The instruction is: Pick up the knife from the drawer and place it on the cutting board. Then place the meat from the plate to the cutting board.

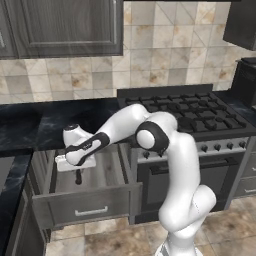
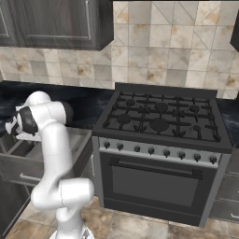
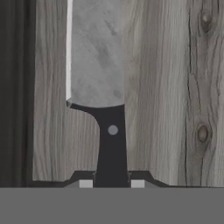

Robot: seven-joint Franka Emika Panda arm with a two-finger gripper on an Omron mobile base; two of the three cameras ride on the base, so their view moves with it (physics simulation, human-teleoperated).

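Black-handled, silver-grey-bladed knife [image 3: 105, 87]

A black gas stove [image 2: 161, 116] with a row of knobs [image 2: 158, 151] stood as the landmark. Beside it ran a dark marbled worktop [image 1: 35, 125]; above that hung dark wood cabinets [image 1: 65, 25], over a beige tiled backsplash [image 2: 163, 51].

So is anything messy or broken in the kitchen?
Nothing looks spilled or broken. The drawer is pulled open, but only because the gripper is inside it, shut on the knife handle.
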